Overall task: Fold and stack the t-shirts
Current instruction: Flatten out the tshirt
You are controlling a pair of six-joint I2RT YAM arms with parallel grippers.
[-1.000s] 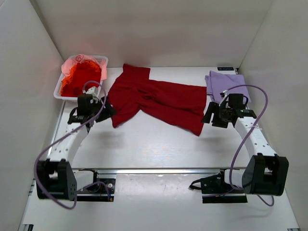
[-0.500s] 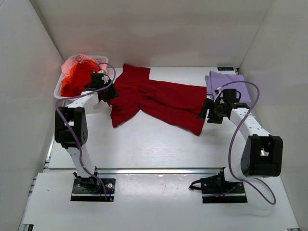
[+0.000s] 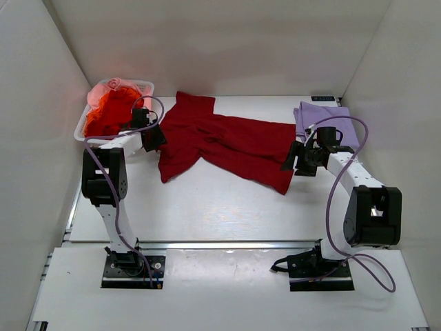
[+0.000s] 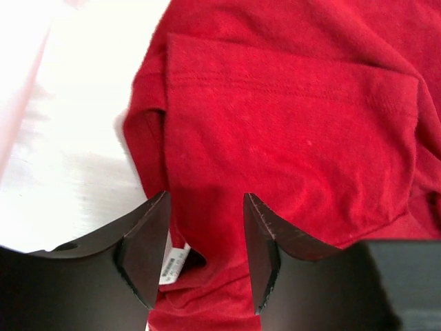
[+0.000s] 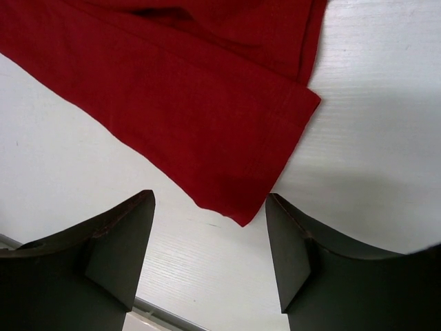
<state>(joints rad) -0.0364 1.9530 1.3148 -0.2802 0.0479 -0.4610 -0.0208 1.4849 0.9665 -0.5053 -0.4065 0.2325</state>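
- The dark red t-shirt point(image 3: 227, 141) lies rumpled across mid-table. A lavender t-shirt point(image 3: 324, 121) sits far right, and an orange-red t-shirt point(image 3: 110, 117) is in the basket point(image 3: 148, 86) far left.
- The left gripper point(image 4: 207, 200) hovers over the red shirt's collar end, jaws apart, holding nothing.
- The right gripper point(image 5: 210, 207) brackets the near-right hem corner, jaws also apart (empty).
- Likely step: taking hold of the shirt to spread it flat. Next, both should lower and pinch the cloth edges.

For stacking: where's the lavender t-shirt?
In the top view, the lavender t-shirt lies far right on the table, beside the dark red t-shirt.
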